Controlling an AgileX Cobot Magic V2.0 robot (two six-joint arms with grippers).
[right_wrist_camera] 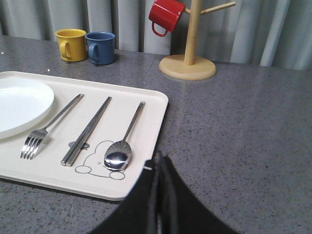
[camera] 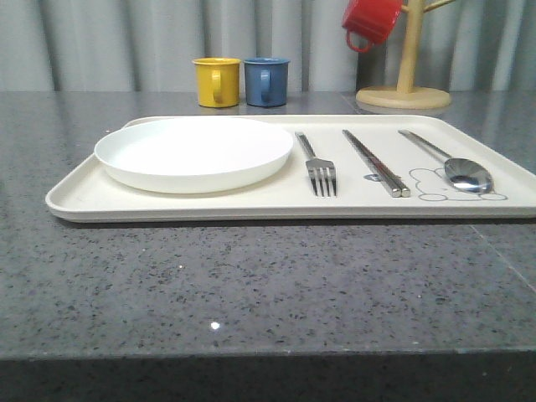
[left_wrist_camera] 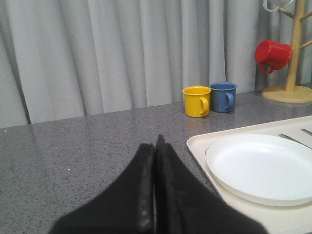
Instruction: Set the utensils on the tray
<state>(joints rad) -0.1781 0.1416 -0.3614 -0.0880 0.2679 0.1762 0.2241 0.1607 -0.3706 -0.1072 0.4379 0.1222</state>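
Tray (camera: 75, 199): we see a large flat cream rectangle with rounded corners and a low raised rim, lying on the grey speckled bench (camera: 251, 285).
Plate (camera: 194, 152): we see it round, shallow and white, on the tray's left part.
Fork (camera: 318, 170): we see silver metal, on the tray just right of the plate, tines toward the near edge.
Chopsticks (camera: 377, 163): we see a silver pair lying side by side, between fork and spoon, apart from both.
Spoon (camera: 456, 165): we see it silver, rightmost on the tray, its bowl facing up over a line-drawn figure.
Order: in the front view we read plate, fork, chopsticks, spoon from left to right, all roughly parallel.
Mugs: we see a yellow mug (camera: 217, 81) and a blue mug (camera: 266, 80) side by side on the bench behind the tray, and a red mug (camera: 370, 20) hanging on a wooden stand (camera: 406, 84) at the back right.
Left wrist view: it gives us the left pincer (left_wrist_camera: 156, 141), clenched with nothing between its fingers, over bare bench left of the tray; it also shows a white mug (left_wrist_camera: 275, 4) high on the stand.
Right wrist view: it gives us the right pincer (right_wrist_camera: 159, 158), clenched and empty, by the tray's near right corner; here the drawing under the spoon shows its full outline.
Backdrop: we see a grey curtain (left_wrist_camera: 122, 53) behind the bench.
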